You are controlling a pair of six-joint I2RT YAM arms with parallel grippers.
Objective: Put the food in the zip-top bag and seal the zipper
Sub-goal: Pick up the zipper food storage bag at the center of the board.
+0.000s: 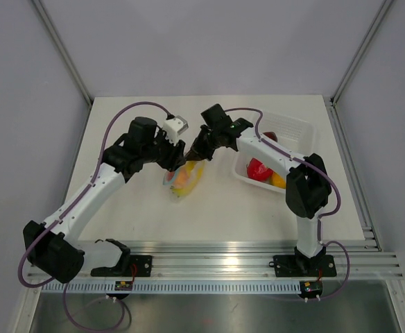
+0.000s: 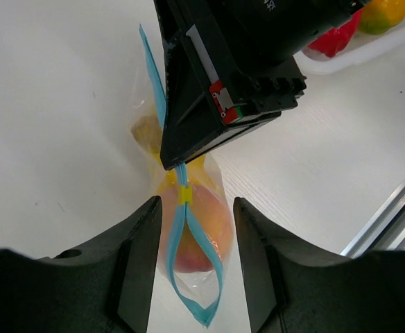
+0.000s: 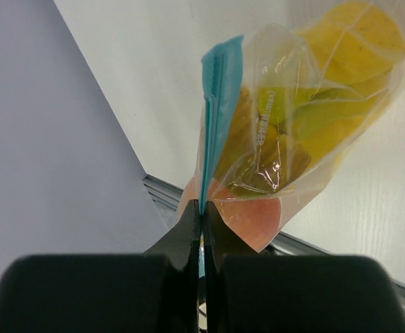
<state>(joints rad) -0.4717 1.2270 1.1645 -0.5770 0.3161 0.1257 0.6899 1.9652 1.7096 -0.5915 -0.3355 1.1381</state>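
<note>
1. Zip-top bag (image 1: 185,179) sits a little left of centre in the overhead view, over the white table (image 1: 258,215), just below the spot where your two arms meet; I cannot tell whether its bottom rests on the table.
2. Its light-blue zipper (image 2: 155,76) runs from the upper left of the left wrist view down to the bottom centre; the lower stretch gapes in a loop, and a small yellow tab (image 2: 184,195) sits on the strip where the two sides come together.
3. Inside the bag you can see the peach (image 2: 199,232), orange-pink, in the lower middle of the left wrist view; the banana bunch (image 3: 341,62) fills the upper right of the right wrist view, pressed against the clear plastic.
4. Your right gripper (image 3: 201,220) has its fingers pressed together on the zipper, pinching the blue strip between them just above the yellow tab.
5. Your left gripper (image 2: 197,205) has its fingers spread, one on each side of the bag at the peach; whether they touch the plastic I cannot tell.
6. The white tray (image 1: 296,128) stands at the right of the overhead view, well apart from the bag; it holds a red item (image 1: 258,168) and an orange-yellow item (image 1: 277,180).
</note>
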